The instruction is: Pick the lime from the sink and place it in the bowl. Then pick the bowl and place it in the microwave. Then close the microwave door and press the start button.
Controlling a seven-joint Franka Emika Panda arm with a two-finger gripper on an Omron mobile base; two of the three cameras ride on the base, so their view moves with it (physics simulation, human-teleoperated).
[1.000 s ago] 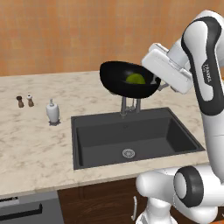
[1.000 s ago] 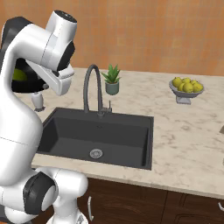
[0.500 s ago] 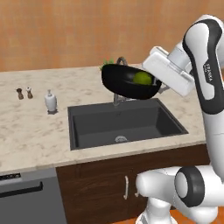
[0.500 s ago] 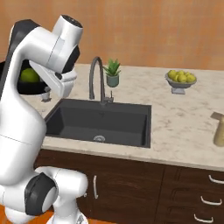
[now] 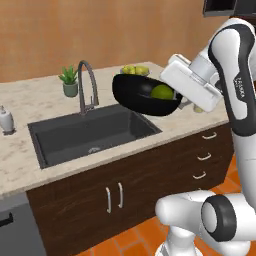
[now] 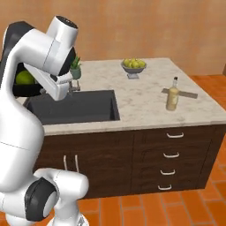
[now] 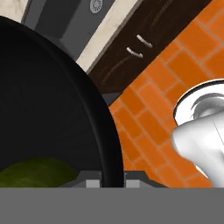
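Since the earlier frames the base has been driving, so both base views are now showing more of the counter's right end and the dark cabinets below, while the bowl (image 5: 142,95) is staying in the gripper (image 7: 113,181) with the lime (image 5: 162,92) inside. Right now the gripper is holding the glossy black bowl in the air in front of the counter, tilted a little, with the jaws clamped on its rim, one fingertip on each side of the wall as the hand view is showing. The lime is lying against the bowl's inner wall, next to the gripper. Farther back, a grey fruit dish (image 6: 133,67) is sitting on the counter (image 6: 145,101), and a bottle (image 6: 173,94) is standing near its right end.
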